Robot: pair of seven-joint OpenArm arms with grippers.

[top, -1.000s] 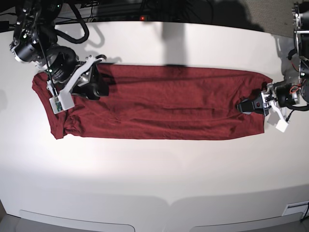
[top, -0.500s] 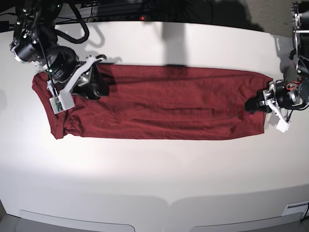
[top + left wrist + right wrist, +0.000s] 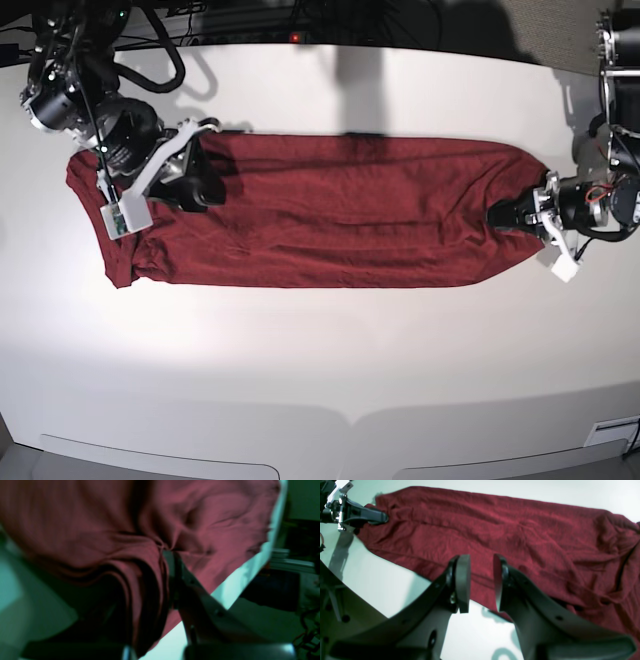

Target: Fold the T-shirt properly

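The maroon T-shirt [image 3: 340, 215] lies spread in a long band across the white table [image 3: 320, 350]. At its right end my left gripper [image 3: 503, 213] is shut on the fabric, and the cloth's corners draw in toward it. The left wrist view shows the T-shirt [image 3: 75, 517] bunched into folds where the left gripper [image 3: 166, 552] pinches it. My right gripper [image 3: 208, 185] hovers over the shirt's left part. In the right wrist view it [image 3: 481, 582] stands open over the T-shirt [image 3: 520, 530] with nothing between its fingers. The left gripper [image 3: 378, 517] shows there at the far end.
Dark cables and equipment [image 3: 250, 20] run along the table's back edge. The left arm's mount [image 3: 620, 60] stands at the right rim. Bare white tabletop stretches in front of the shirt down to the curved front edge [image 3: 350, 420].
The left gripper has shut on the shirt's right end and drawn it inward, so that end now narrows to a point. The right arm has barely shifted.
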